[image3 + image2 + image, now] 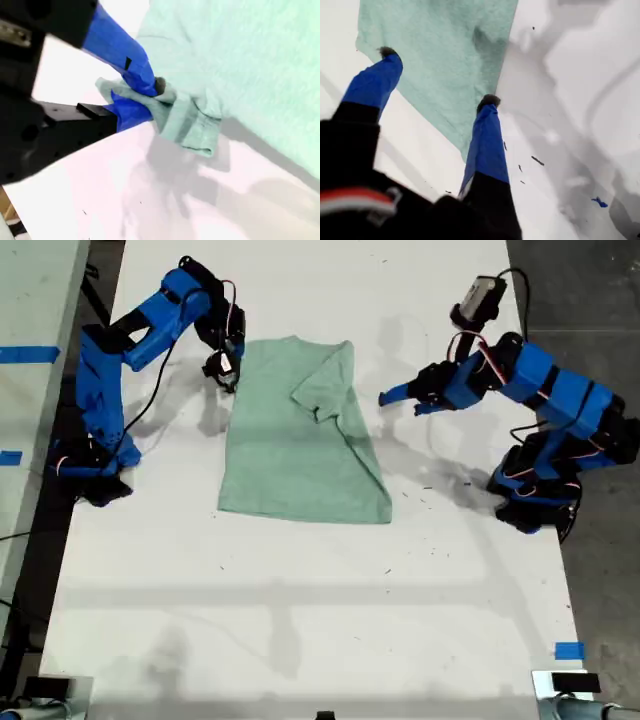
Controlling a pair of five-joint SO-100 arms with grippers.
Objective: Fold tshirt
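Clamped on a bunched sleeve at the exterior view's left, my second gripper (145, 97) holds the pale mint-green cloth tshirt (295, 430) lying on the white desk (300, 590); my first gripper (398, 400), jaws apart, hovers beside the opposite edge. A thin pinch could slip mid-fold.

white table (300, 580), mint tshirt (290, 450) lying on it

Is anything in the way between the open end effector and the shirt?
No, nothing visible. My first end effector hangs open beside the tshirt, with only bare white table between them. My second end effector already pinches a sleeve.
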